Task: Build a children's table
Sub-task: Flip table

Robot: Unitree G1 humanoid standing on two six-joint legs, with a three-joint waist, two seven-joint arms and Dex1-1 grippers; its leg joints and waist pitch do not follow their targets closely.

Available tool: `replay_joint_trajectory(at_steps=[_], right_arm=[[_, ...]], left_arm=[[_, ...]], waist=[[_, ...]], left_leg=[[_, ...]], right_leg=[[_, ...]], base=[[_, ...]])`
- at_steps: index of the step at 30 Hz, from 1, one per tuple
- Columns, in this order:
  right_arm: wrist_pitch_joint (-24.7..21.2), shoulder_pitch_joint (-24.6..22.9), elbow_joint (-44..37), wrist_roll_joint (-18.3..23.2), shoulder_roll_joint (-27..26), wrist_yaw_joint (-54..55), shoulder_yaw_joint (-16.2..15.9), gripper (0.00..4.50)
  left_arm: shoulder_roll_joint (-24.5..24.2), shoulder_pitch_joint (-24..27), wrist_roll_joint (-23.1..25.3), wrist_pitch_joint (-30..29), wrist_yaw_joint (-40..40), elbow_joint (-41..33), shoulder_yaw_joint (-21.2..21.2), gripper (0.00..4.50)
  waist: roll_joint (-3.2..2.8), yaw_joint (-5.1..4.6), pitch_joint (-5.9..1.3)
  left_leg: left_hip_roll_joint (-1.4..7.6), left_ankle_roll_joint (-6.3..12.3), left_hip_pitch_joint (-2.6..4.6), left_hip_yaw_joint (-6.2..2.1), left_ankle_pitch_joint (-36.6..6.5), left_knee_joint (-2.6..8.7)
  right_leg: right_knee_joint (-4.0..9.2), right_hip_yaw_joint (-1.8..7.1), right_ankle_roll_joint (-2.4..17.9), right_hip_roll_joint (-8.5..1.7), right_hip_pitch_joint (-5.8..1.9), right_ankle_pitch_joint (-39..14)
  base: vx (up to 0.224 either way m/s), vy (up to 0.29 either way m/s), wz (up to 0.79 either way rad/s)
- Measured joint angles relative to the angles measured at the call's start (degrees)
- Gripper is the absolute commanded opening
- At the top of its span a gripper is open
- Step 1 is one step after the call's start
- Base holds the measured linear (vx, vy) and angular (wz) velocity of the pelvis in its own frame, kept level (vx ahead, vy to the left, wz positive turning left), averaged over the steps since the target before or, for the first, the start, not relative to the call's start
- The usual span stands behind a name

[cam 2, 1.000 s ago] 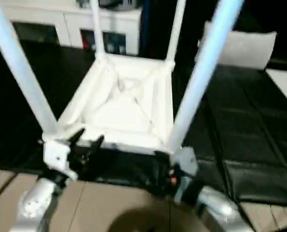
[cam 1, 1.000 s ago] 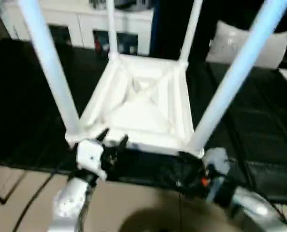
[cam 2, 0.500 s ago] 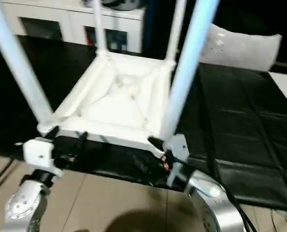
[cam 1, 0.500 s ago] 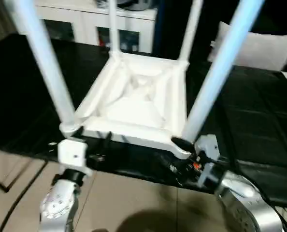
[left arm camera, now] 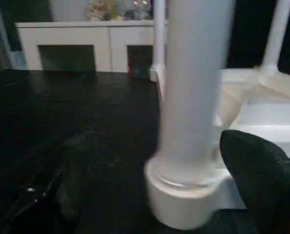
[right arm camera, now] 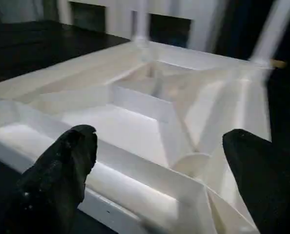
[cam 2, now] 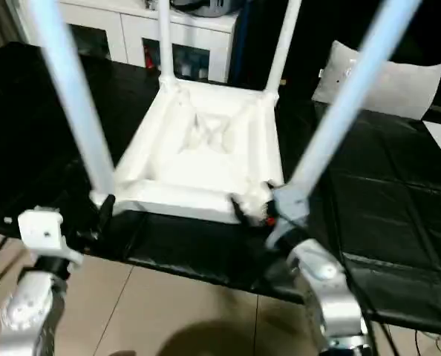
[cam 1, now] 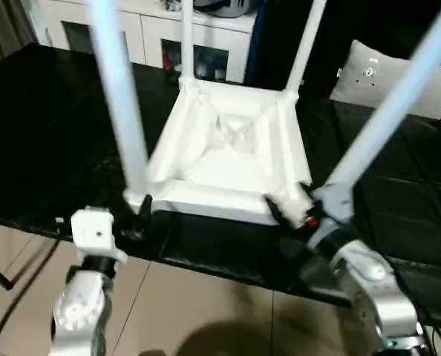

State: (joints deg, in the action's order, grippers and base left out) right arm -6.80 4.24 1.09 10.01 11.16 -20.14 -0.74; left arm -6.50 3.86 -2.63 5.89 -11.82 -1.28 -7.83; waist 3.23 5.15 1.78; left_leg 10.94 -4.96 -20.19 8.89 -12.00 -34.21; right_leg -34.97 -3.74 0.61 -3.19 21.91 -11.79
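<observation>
The left gripper (left arm camera: pixel 155 185) is spread wide, its two black fingers (left arm camera: pixel 262 175) standing on either side of the near-left white tapered tubular leg (cam 1: pixel 120 104), just above the round corner socket (left arm camera: pixel 184 202) it sits in; nothing shows the pads touching the tube, so it holds nothing, apparently placed to steady or press that leg home. The right gripper (right arm camera: pixel 159 170) is also wide open and empty, one finger (right arm camera: pixel 62 165) and its partner framing the near edge of the all-white plastic square table top (cam 1: pixel 232 159), close to the near-right leg (cam 1: pixel 387 111) where that leg meets its corner.

The children's table lies upside down on the black mat-covered surface (cam 1: pixel 50 141), X-ribbed underside facing up, which is how the sockets are exposed for fitting. All four legs stand upright in the corners, the two far ones (cam 1: pixel 185 37) rising toward the white cabinet with glass doors (cam 1: pixel 146 33) behind. By my judgement assembly is essentially finished, leaving seating checks and turning it over.
</observation>
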Motion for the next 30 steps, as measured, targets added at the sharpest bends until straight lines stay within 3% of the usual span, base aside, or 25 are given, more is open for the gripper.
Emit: replay_joint_trajectory(at_steps=[11,19,23,24,27,30], right_arm=[[1.3,0.1,1.4,-1.2,-0.1,-1.6,-2.3,4.50],[0.2,-0.8,0.2,1.2,1.2,-8.7,-5.4,4.50],[-0.6,-1.4,-0.6,1.5,1.7,-11.3,-7.3,4.50],[-0.6,-1.4,-0.6,1.4,2.1,-11.9,-7.9,4.50],[-0.6,-1.4,-0.6,1.3,2.3,-12.8,-8.2,4.50],[-0.6,-1.3,-0.6,1.3,2.5,-13.2,-8.7,4.50]], left_arm=[[-5.7,-10.6,-3.4,-1.7,-10.9,12.7,1.6,4.45],[-6.9,-15.7,-3.5,-0.8,-13.1,20.4,2.0,3.69],[-6.9,-17.2,-3.9,-0.5,-13.9,21.7,2.0,3.52],[-6.9,-18.0,-4.0,-0.4,-14.4,22.9,2.1,3.27],[-7.0,-18.6,-4.2,-0.1,-14.8,24.1,2.0,3.20],[-7.0,-19.4,-4.4,0.3,-15.0,25.5,2.0,2.81]], waist=[[-0.16,-0.09,0.10],[-0.16,-0.14,0.11],[-0.15,-0.12,0.11],[-0.14,-0.11,0.12],[-0.14,-0.09,0.12],[-0.15,0.02,0.12]], left_leg=[[0.03,0.04,0.11,0.13,0.0,0.03],[0.06,0.04,0.10,0.16,0.0,0.04],[0.06,0.04,0.10,0.17,0.0,0.04],[0.06,0.05,0.11,0.20,0.0,0.03],[0.06,0.05,0.12,0.20,0.0,0.04],[0.06,0.05,0.11,0.20,0.0,0.03]], right_leg=[[-0.06,0.06,0.1,0.01,0.03,0.1],[-0.05,0.06,0.2,0.00,0.04,0.1],[-0.05,0.06,0.2,0.00,0.04,0.1],[-0.06,0.06,0.2,0.00,0.03,0.1],[-0.06,0.06,0.2,-0.01,0.03,0.1],[-0.06,0.06,0.2,-0.01,0.03,0.1]], base=[[0.000,0.000,0.00],[0.000,0.000,0.00],[0.000,0.000,0.00],[0.000,0.000,0.00],[0.000,0.000,0.00],[0.000,0.000,0.00]])
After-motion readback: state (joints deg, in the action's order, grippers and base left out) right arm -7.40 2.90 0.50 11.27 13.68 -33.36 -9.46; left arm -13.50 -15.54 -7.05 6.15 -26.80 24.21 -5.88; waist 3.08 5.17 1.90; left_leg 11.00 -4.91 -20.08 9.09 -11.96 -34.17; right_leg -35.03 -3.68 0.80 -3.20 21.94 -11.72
